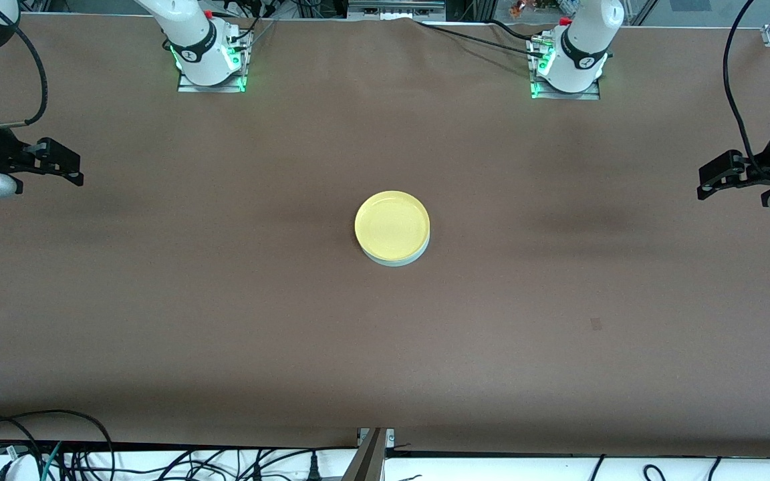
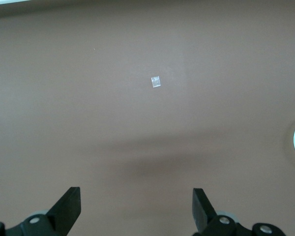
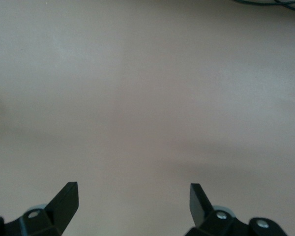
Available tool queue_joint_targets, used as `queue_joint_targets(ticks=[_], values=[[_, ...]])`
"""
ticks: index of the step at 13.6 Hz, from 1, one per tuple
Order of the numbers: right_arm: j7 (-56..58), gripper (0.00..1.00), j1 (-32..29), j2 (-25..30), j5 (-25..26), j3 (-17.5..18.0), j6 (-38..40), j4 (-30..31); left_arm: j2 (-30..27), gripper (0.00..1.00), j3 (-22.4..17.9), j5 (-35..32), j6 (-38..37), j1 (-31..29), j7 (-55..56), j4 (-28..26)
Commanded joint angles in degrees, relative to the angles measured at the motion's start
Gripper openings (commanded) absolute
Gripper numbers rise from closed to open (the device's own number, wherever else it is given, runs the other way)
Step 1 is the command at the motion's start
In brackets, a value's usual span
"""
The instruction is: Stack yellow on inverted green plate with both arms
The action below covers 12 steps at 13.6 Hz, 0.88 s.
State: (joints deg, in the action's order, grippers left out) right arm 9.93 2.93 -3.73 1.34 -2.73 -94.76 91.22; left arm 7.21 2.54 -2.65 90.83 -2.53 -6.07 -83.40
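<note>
Since the yellow plate (image 1: pixel 392 224) already sits on the green plate (image 1: pixel 398 259) mid-table, stacking looks finished. My left gripper (image 1: pixel 709 180) and right gripper (image 1: pixel 71 168) hang wide open, empty, well apart from that stack at either end; I judge only waiting remains.

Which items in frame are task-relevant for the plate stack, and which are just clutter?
Job:
- yellow plate, on top of the green plate, mid-table
- left gripper, open, empty, over the table's left-arm end
- right gripper, open, empty, over the right-arm end

Lying about:
- small tape patch on the table
</note>
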Motion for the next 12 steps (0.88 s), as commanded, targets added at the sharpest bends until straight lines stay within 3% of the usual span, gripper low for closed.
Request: queue_joint_targets(ticks=[1,12], values=[[0.97,1.0,-1.61,1.01,0.16,1.5,0.37,2.02,0.7,1.0,0.18,-1.04,-0.83,0.16,-0.43,1.67],[-3.6,1.0,1.73,3.29,0.07,0.79,1.33,3.61,0.7,1.0,0.18,-1.13,-0.83,0.07,-0.34,1.75]])
